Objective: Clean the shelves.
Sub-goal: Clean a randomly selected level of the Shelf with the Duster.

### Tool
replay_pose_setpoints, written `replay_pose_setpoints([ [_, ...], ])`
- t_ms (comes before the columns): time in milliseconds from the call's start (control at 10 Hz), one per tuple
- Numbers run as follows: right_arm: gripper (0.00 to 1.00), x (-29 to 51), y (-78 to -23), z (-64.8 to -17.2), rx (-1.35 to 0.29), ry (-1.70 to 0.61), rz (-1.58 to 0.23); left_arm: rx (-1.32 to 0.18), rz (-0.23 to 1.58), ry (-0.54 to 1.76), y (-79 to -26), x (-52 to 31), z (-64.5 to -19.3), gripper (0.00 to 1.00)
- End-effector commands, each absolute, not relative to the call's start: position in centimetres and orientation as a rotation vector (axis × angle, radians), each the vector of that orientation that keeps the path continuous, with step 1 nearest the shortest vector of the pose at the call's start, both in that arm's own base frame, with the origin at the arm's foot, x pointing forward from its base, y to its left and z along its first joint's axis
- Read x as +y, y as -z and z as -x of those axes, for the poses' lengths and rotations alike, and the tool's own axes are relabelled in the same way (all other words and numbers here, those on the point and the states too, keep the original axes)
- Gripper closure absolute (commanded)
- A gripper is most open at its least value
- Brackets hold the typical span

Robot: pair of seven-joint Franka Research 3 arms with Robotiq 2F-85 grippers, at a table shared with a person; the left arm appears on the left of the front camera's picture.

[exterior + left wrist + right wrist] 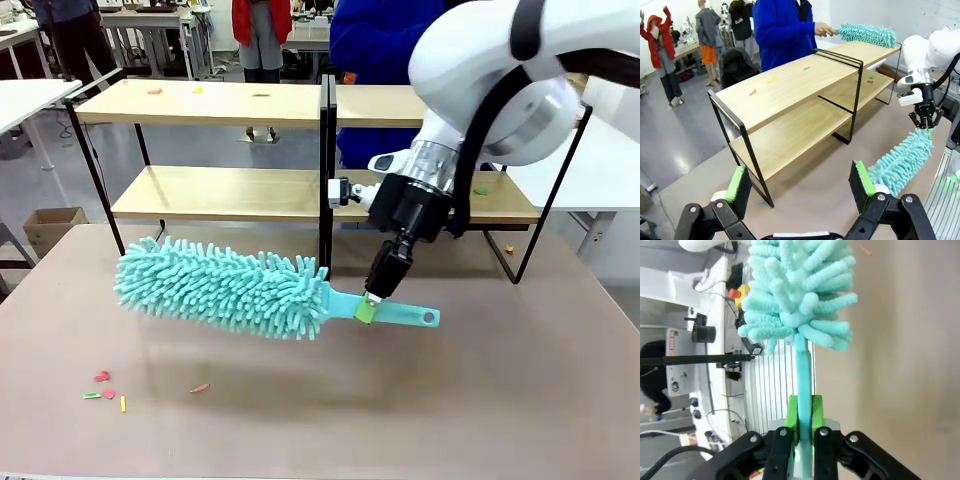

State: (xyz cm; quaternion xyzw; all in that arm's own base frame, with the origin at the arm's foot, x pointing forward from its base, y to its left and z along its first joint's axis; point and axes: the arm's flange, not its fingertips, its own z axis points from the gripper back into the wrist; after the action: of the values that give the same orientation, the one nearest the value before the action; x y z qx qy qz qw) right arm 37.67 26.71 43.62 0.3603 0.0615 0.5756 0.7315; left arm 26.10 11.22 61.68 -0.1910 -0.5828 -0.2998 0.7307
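The shelves (230, 105), two light-wood boards in a black frame, stand at the far side of the beige table (450, 400). My right gripper (368, 305) is shut on the handle of a teal fluffy duster (220, 285), whose head hangs just above the table in front of the lower board. The right wrist view shows the green pads (794, 412) clamped on the duster handle (802, 370). My left gripper (799, 185) stands open with nothing in it, facing the shelves (790, 85). A person in blue holds a second teal duster (867, 34) at the top board's far end.
Small coloured scraps lie on the table at front left (105, 385), on the top board (155, 91) and on the lower board (482, 190). A cardboard box (50, 228) sits on the floor at left. White tables flank the shelves.
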Motion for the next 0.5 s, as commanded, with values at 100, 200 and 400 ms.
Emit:
replay_pose_setpoints([
  [100, 0.88, 21.7, -45.7, -33.3, -0.034, -1.124, -0.753, -1.277, 0.414, 0.667, -61.7, 11.2, -26.1, 0.0],
  [200, 0.88, 18.6, -47.5, -31.4, -0.096, -1.043, -0.734, -1.277, 0.414, 0.667, -61.7, 11.2, -26.1, 0.0],
  [400, 0.88, 11.8, -51.1, -28.2, -0.245, -0.869, -0.722, -1.277, 0.414, 0.667, -61.7, 11.2, -26.1, 0.0],
])
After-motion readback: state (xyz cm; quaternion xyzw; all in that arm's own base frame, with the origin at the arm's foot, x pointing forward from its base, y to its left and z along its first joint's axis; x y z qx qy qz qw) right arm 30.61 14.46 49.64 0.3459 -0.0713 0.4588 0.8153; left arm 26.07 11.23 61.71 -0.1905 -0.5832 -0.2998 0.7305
